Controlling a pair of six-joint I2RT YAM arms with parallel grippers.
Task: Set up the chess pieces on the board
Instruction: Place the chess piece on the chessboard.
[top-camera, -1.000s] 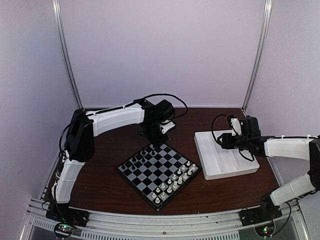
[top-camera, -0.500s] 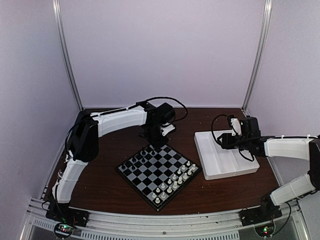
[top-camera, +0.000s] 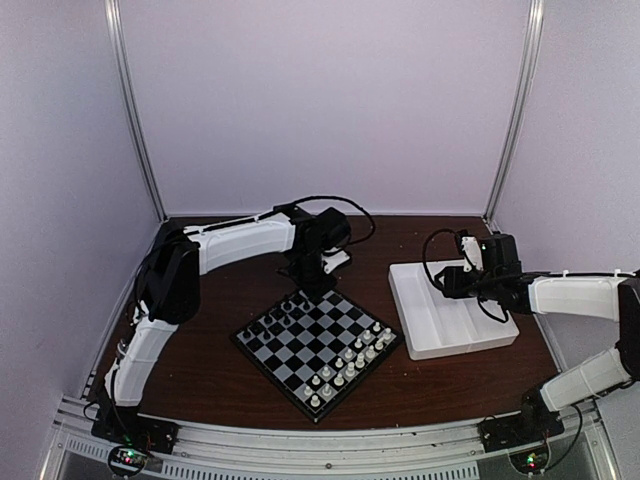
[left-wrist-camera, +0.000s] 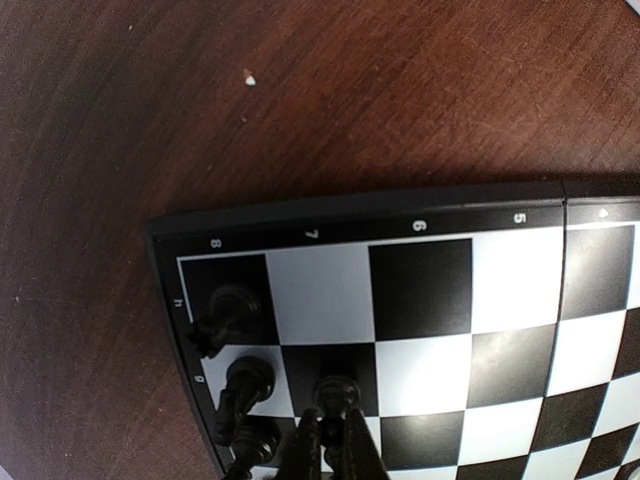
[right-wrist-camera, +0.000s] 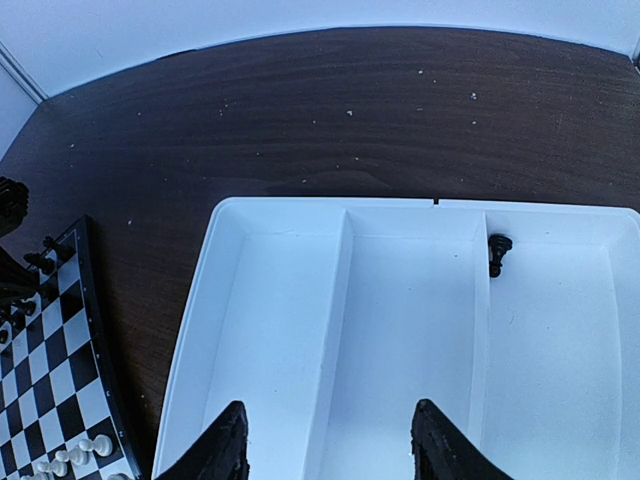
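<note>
**Item:** chess pieces (left-wrist-camera: 232, 314), black plastic, very small, each no wider than a board square

**Location:** a cluster stands on the squares at the far-left corner of the board (left-wrist-camera: 420, 300), near the rank marks 8 and 7. One held chessman (left-wrist-camera: 337, 388) sits at the left gripper's tips. A lone black chessman (right-wrist-camera: 498, 253) lies on its side at the far end of the white tray (right-wrist-camera: 280, 330), against the divider between the middle and right compartments. It is in the right compartment. White chessmen (top-camera: 350, 362) fill the near-right side of the board.

**Left gripper** (left-wrist-camera: 328, 432): fingers drawn close together and, by the look of it, pinching the held chessman just below its head, low over the corner squares.

**Right gripper** (right-wrist-camera: 330, 450): fingers spread wide with nothing between them, above the near edge of the tray.

**Handling (judged):**
- Weight and feel: light, stiff and smooth-sided, so a piece is likely to tip or skid at a slight nudge and is unlikely to break.
- Where to hold: the narrow stem under the head, fingers coming straight down.
- Tray piece: the divider blocks one side, so the fingers want to straddle it along the wall.
- Corner cluster: neighbours stand just beside one another, so release calls for a small opening
</note>
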